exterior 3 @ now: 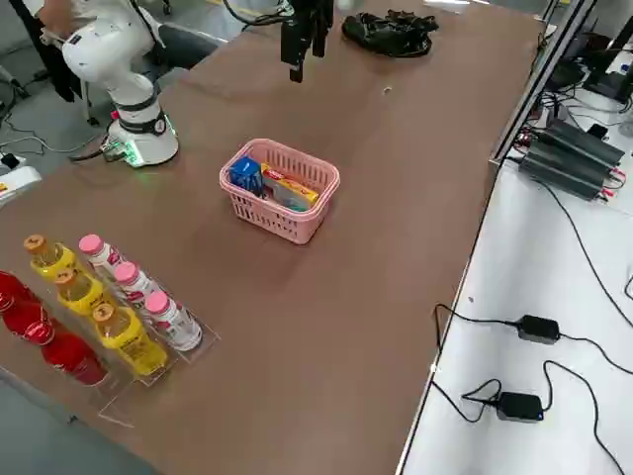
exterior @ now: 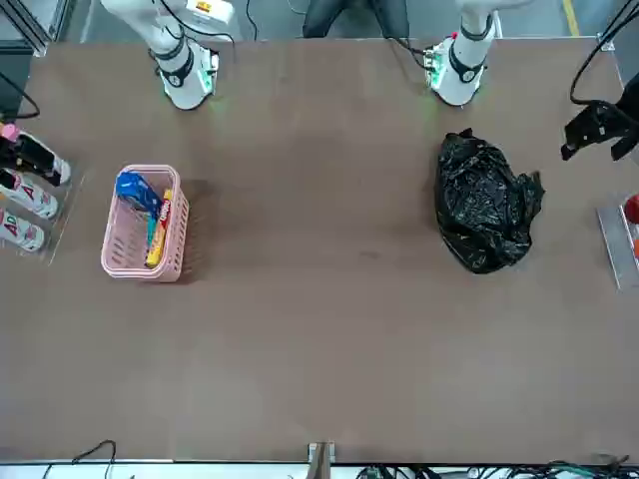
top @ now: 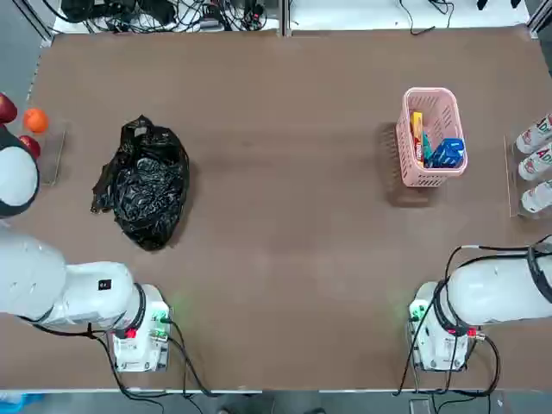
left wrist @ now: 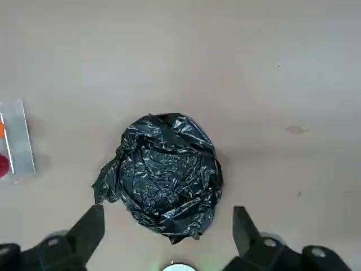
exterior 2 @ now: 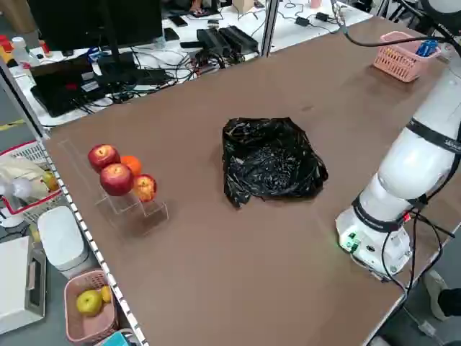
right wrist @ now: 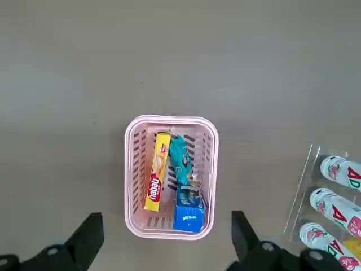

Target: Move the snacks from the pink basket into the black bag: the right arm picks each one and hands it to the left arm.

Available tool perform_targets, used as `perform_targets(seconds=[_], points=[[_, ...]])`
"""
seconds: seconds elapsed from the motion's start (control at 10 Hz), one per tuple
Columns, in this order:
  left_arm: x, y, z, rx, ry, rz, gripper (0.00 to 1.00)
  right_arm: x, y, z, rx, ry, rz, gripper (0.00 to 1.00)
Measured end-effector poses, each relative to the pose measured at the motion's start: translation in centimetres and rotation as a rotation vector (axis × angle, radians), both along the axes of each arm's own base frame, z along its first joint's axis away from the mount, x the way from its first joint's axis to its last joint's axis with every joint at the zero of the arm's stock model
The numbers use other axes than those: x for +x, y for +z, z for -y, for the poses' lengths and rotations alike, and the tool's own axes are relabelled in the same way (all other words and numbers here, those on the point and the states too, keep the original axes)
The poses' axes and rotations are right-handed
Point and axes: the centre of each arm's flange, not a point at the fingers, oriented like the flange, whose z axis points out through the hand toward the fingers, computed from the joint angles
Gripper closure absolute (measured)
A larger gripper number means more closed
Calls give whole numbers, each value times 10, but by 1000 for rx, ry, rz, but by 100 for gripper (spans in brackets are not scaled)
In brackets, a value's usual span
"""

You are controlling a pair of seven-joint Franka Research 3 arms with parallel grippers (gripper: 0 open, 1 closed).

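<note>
**Top view: three snacks in basket, bag waiting, both arms parked**

Landmark for all entries: the pink basket (top: 429, 138).

- Pink basket: stands upright on the brown table (top: 285, 216), on the right arm's side. Judged: set there so the right arm can reach straight down into it.
- Yellow packet (right wrist: 157, 178): inside the basket, lying lengthwise along one long wall, red print facing up.
- Teal packet (right wrist: 180, 158): inside the basket, just beside the yellow one, near the middle.
- Blue packet (right wrist: 189, 210): inside the basket, at the end nearest the right arm's base, touching the teal packet's end.
- Black bag (top: 144, 182): well apart from the basket, across the table on the left arm's side; crumpled, its mouth not plainly visible. Judged: placed there so the left arm can drop each item in after the hand-over.
- White bottles (top: 536, 159): in a clear rack just beside the basket, toward the table edge. Not part of the task.
- Fruit (top: 26, 129): far from the basket, beyond the bag at the opposite table edge. Not part of the task.
- Right gripper (right wrist: 167, 237): high above the basket, pointing straight down, jaws spread wide and holding nothing.
- Left gripper (left wrist: 169, 231): high above the bag, pointing straight down, jaws spread wide and holding nothing.

Judged status: no packet moved yet.
</note>
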Motion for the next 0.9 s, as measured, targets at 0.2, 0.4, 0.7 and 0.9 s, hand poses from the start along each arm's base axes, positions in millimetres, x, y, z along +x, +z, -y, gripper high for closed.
perform_targets(seconds=[0.2, 0.4, 0.7, 0.9], points=[[0, 0, -1, 0, 2, 0, 0, 0, 0, 0, 0, 0, 0, 0], [0, 0, -2, 0, 4, -1, 0, 1, -4, 0, 0, 0, -2, 0], [3, -4, -5, 0, 10, -8, 0, 8, -37, -2, 0, 4, -5, 0], [10, -17, -10, -2, 16, -29, 0, 12, -61, -3, -1, 4, 5, 0]])
